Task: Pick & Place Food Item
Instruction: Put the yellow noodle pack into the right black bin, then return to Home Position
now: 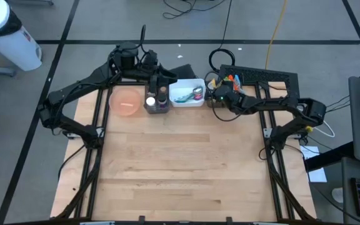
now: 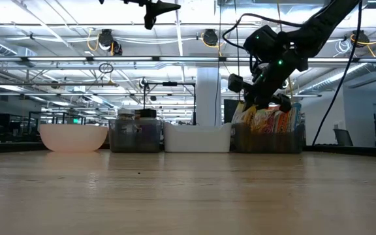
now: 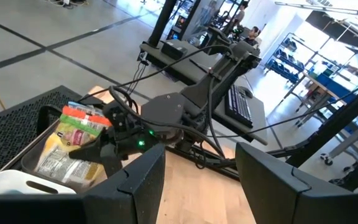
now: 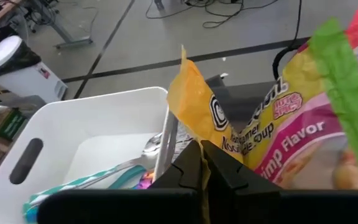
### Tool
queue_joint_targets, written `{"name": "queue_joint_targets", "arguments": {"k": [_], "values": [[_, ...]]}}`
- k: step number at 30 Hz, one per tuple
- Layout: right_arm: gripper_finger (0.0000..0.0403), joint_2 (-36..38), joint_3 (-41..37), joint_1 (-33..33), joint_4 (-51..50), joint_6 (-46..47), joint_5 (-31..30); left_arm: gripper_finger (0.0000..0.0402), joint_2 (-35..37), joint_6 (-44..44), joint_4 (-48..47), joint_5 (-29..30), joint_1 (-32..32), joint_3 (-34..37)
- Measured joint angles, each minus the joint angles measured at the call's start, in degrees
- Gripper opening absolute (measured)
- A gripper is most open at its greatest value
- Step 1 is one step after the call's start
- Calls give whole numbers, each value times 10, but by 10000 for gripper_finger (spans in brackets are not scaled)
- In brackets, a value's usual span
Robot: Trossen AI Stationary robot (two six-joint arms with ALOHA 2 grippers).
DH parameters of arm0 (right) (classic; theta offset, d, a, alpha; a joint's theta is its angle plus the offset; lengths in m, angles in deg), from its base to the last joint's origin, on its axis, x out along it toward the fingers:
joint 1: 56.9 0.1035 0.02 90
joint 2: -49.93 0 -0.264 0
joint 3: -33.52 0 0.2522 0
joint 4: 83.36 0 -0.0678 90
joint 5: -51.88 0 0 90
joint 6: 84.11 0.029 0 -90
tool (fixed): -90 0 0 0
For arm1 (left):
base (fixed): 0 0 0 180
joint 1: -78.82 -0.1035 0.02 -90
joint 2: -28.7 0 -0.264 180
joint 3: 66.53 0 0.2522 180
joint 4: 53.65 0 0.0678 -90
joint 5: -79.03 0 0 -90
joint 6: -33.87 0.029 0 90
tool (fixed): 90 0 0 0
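Note:
Several snack packets stand upright in a clear bin [image 2: 266,138] at the table's far edge. Among them are a yellow noodle packet [image 4: 199,112] and a pink and green one [image 4: 303,137]. My right gripper [image 4: 201,155] is shut and slants down at the yellow packet's upper edge; it also shows above the bin in the low view [image 2: 258,98]. My left gripper [image 3: 201,186] hangs open and holds nothing, above a dark bin [image 1: 157,103]. My right gripper's shut fingertips [image 4: 191,158] stand right at the yellow packet's edge [image 4: 211,146], coming slanting from above. I cannot tell whether they touch it or have any of it between them.
A white bin [image 1: 187,95] with a spoon and utensils sits between the dark bin and the snack bin. A pink bowl [image 1: 125,102] stands left of the dark bin. A black mesh tray [image 1: 264,78] lies beyond the snack bin. The wooden tabletop [image 1: 180,162] stretches toward the near edge.

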Motion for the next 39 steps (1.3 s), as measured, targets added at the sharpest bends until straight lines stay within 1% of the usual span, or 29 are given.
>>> {"name": "queue_joint_targets", "arguments": {"k": [4, 8, 14, 18, 21, 25, 29, 31, 37, 39], "values": [[1, 0, 0, -9, 7, -16, 35, 202, 0, 2, 0, 0, 0, 0], [15, -1, 0, -12, 18, -40, 41, 202, 0, 2, 0, 0, 0, 0], [71, -1, 0, -12, 61, -87, 43, 202, 0, 15, 0, 0, 0, 0], [110, 7, 0, -14, 69, -110, 41, 202, 0, 27, 0, -1, -3, 0], [133, 26, -1, -21, 56, -120, 43, 202, 0, 29, 0, -26, -18, 0], [150, 72, -1, -26, 60, -167, 42, 202, 10, 17, -15, -86, -62, 1], [148, 143, -1, -25, 63, -243, 47, 202, 38, 37, -44, -118, -104, 1], [139, 182, -1, -25, 64, -264, 72, 202, 60, 61, -73, -118, -122, 1], [93, 309, -1, -20, 62, -288, 165, 202, 152, 132, -133, -92, -150, 1], [74, 348, -1, -9, 51, -306, 178, 202, 183, 151, -157, -77, -149, 1]]}}
